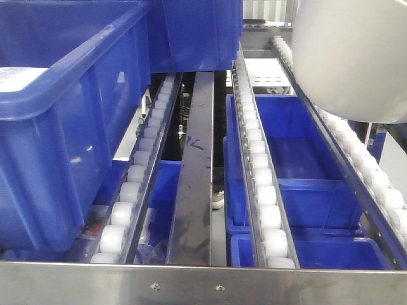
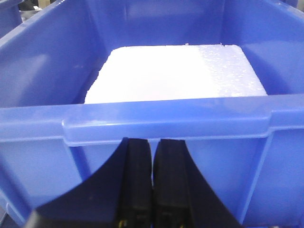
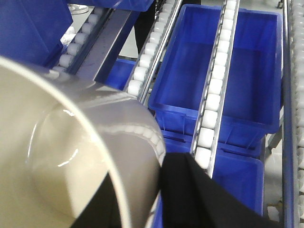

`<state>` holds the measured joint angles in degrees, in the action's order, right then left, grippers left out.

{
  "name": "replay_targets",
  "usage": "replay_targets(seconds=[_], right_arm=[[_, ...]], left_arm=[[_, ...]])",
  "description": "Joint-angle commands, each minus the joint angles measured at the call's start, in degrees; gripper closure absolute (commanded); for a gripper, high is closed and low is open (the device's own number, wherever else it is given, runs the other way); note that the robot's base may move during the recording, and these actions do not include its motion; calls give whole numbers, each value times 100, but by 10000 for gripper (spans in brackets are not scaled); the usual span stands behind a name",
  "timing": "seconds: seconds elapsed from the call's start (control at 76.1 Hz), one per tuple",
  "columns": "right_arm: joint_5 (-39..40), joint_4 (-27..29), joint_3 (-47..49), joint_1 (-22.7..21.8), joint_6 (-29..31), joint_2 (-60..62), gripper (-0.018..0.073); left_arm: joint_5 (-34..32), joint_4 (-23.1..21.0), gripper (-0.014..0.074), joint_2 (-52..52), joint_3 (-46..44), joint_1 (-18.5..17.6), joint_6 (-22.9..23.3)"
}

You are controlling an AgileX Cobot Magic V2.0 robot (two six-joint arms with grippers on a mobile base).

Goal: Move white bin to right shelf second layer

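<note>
White bin: the white bin (image 1: 353,57) is up in the air at the top right of the front view, above the white rollers. In the right wrist view its open mouth and shiny inside (image 3: 71,156) fill the lower left.
Right gripper: the right gripper (image 3: 164,187) pinches the bin's rim, with one black finger outside the wall and one dark finger inside.
Shelf layer: the roller shelf (image 1: 264,184) has two rows of white rollers on the right side and a steel front rail (image 1: 203,283) along the near edge. The bin does not sit on the rollers yet, as far as I can tell.
Step now: I think the bin is being carried over the rail, ready to go down on the right rollers.
How to do it well: keep the bin level, lower it slowly so its round bottom rests across both roller rows, then let go. Rollers turn, so the bin may roll.
Under the shelf: blue crates (image 3: 228,71) sit open below the rollers.
Left gripper: the left gripper (image 2: 153,183) has its black fingers pressed together, holding nothing, just in front of a blue crate (image 2: 161,126).
In that crate: a white foam block (image 2: 175,71) lies on the bottom.
</note>
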<state>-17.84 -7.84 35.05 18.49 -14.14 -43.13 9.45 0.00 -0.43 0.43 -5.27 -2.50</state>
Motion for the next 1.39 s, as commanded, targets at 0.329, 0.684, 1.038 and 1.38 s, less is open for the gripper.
replay_targets(seconds=[0.329,0.684,1.038,1.38], right_arm=[[554,-64,175,-41,-1,37,504],[598,-69,175,-41,4,37,504],[659,-73,175,-41,4,37,504],[107,-73,379,-43,4,-696,504]], left_arm=[[-501,0,512,-80,211,-33,30],[-501,0,512,-80,211,-33,30],[-501,0,512,-80,211,-33,30],[-501,0,512,-80,211,-33,30]])
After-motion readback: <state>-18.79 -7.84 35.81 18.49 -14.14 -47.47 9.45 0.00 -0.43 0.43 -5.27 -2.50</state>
